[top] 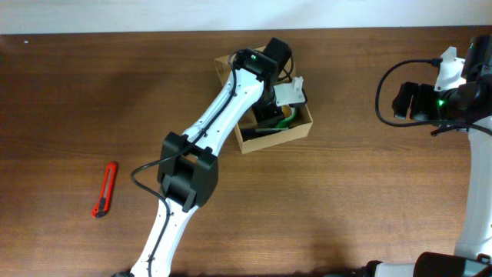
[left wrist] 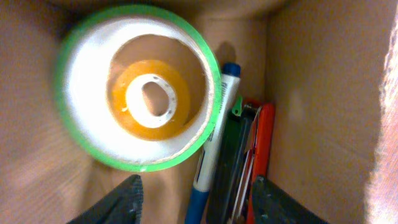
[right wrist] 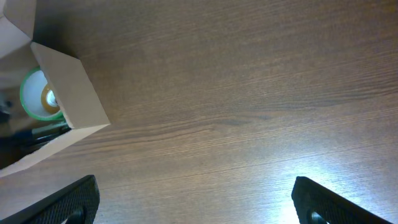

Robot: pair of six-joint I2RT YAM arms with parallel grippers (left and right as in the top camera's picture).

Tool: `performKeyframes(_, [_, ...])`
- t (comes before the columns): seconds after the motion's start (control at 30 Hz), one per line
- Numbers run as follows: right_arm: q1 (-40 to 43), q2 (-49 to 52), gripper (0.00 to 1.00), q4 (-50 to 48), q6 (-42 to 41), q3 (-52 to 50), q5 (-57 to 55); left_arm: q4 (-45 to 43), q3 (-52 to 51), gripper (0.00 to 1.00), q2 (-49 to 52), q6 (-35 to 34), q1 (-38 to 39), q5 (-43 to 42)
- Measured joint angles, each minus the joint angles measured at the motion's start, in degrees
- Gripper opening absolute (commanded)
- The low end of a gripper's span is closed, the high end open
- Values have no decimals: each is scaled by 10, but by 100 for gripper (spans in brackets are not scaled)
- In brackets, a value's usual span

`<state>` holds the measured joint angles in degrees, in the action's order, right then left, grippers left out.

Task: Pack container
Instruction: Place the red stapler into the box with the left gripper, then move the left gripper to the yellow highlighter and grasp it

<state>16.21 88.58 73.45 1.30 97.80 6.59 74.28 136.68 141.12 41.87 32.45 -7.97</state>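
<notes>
The tan cardboard container point(top: 280, 135) stands open at the back centre of the table. My left gripper point(top: 270, 115) is down inside it, open and empty point(left wrist: 199, 208). In the left wrist view the container's wall point(left wrist: 323, 93) encloses a green tape roll point(left wrist: 140, 87) with a small yellow tape roll point(left wrist: 152, 99) lying inside its core. Beside them lie a blue and white marker point(left wrist: 214, 149), a dark flat tool point(left wrist: 233, 162) and a red-handled tool point(left wrist: 262, 143). My right gripper point(top: 396, 101) is open and empty over bare table point(right wrist: 196, 205), well right of the container point(right wrist: 68, 87).
A red utility knife point(top: 104, 190) lies on the wooden table at the front left. The green tape roll point(right wrist: 34, 93) also shows through the container's open top in the right wrist view. The right arm's forearm and cable sit at the right edge.
</notes>
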Motion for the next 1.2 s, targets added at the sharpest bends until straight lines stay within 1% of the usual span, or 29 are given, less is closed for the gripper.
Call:
performKeyframes(0.1, [0, 0, 100, 0, 0, 0, 0, 0, 24, 46, -46, -59, 0, 52])
performKeyframes(0.23, [0, 0, 100, 4, 0, 0, 0, 14, 35, 44, -183, -132, -9, 138])
performKeyframes(0.3, [0, 0, 100, 5, 0, 0, 0, 8, 28, 44, -256, -165, -42, 168])
performKeyframes(0.37, [0, 0, 100, 5, 0, 0, 0, -30, -52, 45, -341, -193, -105, 191])
performKeyframes(0.4, [0, 0, 100, 5, 0, 0, 0, -48, -109, 45, -378, -203, -134, 201])
performKeyframes(0.43, [0, 0, 100, 5, 0, 0, 0, -71, -191, 46, -419, -216, -162, 207])
performKeyframes(0.47, [0, 0, 100, 6, 0, -1, 0, -87, -247, 46, -442, -225, -180, 209])
performKeyframes(0.5, [0, 0, 100, 5, 0, -1, 0, -99, -323, 46, -470, -240, -200, 209])
performKeyframes(0.53, [0, 0, 100, 5, 0, -2, 0, -101, -358, 46, -482, -247, -209, 208])
performKeyframes(0.6, [0, 0, 100, 4, 0, -2, 0, -98, -461, 47, -512, -284, -239, 191])
performKeyframes(0.67, [0, 0, 100, 5, 0, -2, 0, -77, -525, 47, -518, -316, -256, 164])
performKeyframes(0.73, [0, 0, 100, 6, 0, -2, 0, -81, -601, 53, -516, -343, -267, 123])
performKeyframes(0.77, [0, 0, 99, 7, 0, -2, 0, -86, -628, 58, -515, -351, -268, 108])
performKeyframes(0.83, [0, 0, 99, 7, 0, -2, 0, -114, -696, 59, -515, -370, -268, 75])
performKeyframes(0.87, [0, 0, 100, 7, 0, -2, 0, -118, -711, 59, -515, -375, -268, 67])
performKeyframes(0.9, [0, 0, 100, 7, 0, -2, 0, -150, -746, 59, -515, -386, -268, 54])
performKeyframes(0.93, [0, 0, 100, 7, 0, -2, 0, -166, -763, 60, -514, -393, -268, 48])
performKeyframes(1.0, [0, 0, 100, 7, 0, -2, 0, -232, -805, 60, -514, -410, -268, 39])
performKeyframes(1.03, [0, 0, 100, 7, 0, -2, 0, -251, -818, 60, -511, -416, -268, 36])
performKeyframes(1.2, [0, 0, 99, 7, 0, -2, 0, -301, -826, 60, -447, -431, -268, 34])
